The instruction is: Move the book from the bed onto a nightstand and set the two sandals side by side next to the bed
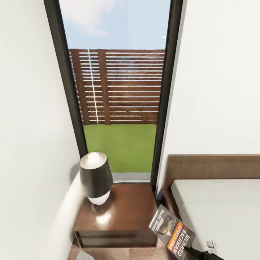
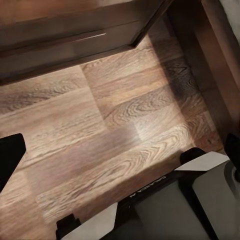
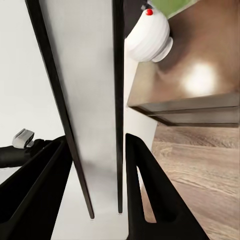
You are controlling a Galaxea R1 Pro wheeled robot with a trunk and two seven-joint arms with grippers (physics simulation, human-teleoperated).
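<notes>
At the bottom edge of the head view, right of centre, the book [image 1: 172, 232] is hanging tilted in the air, its dark cover with the orange band and white "Richard Bachman" lettering facing the camera, in the gap between the nightstand [image 1: 122, 213] and the bed [image 1: 216, 206]. A dark arm part is showing at its lower right corner. In the right wrist view the right pincer [image 3: 95, 185] is closing its two black fingers [image 3: 150, 195] on the book's [image 3: 85, 90] pale page edge and dark covers, gripping it edge-on. In the left wrist view the left pincer's fingertips [image 2: 10, 155] are only peeking in at the frame's sides, so how wide it is standing cannot be told; beneath it are lying the wood-plank floor [image 2: 100, 130] and the robot's own white and grey base [image 2: 165, 210].

Farther back, at lower centre of the head view, the nightstand is carrying a lamp [image 1: 95, 178] with a dark shade and white base. The bed is occupying the lower right, its brown headboard [image 1: 213, 166] against the white wall. Beyond, a tall dark-framed window [image 1: 119, 90] is showing grass, a slatted brown fence and sky.
</notes>
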